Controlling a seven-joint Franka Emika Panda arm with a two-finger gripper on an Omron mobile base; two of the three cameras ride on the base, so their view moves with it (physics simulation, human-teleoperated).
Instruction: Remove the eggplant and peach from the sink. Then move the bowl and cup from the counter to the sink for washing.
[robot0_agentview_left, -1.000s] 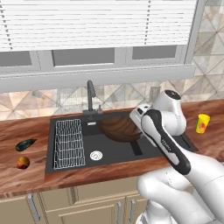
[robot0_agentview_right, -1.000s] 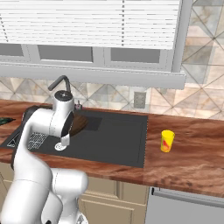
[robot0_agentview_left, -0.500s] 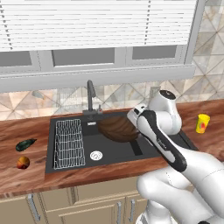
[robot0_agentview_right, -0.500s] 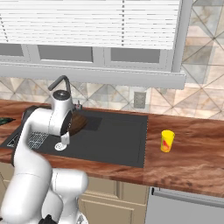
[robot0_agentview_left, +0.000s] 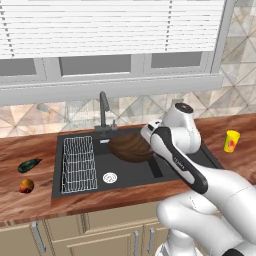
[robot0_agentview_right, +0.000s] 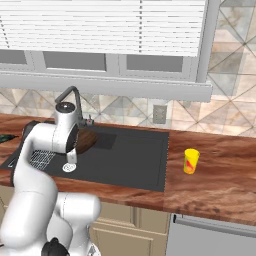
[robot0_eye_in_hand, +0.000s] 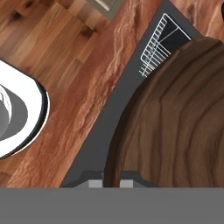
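Observation:
My gripper (robot0_eye_in_hand: 111, 183) is shut on the rim of the brown wood-grain bowl (robot0_agentview_left: 131, 147), which hangs tilted over the black sink (robot0_agentview_left: 130, 172) near the faucet. In the right base view the bowl (robot0_agentview_right: 88, 140) sits half hidden behind my arm, above the sink (robot0_agentview_right: 135, 160). Up close, the bowl (robot0_eye_in_hand: 175, 122) takes up the right side of the hand view. The dark eggplant (robot0_agentview_left: 29, 165) and the orange-red peach (robot0_agentview_left: 26, 185) lie on the counter left of the sink. The yellow cup (robot0_agentview_left: 231, 141) stands upright on the counter to the right (robot0_agentview_right: 190, 161).
A wire rack (robot0_agentview_left: 79, 157) lies in the sink's left part beside the silver drain (robot0_agentview_left: 110, 177). The dark faucet (robot0_agentview_left: 103, 107) rises at the sink's back edge, just behind the bowl. A window with blinds runs above the tiled backsplash.
My arm's upper part has drifted slightly left. The bowl stays in the grip at nearly the same spot over the sink.

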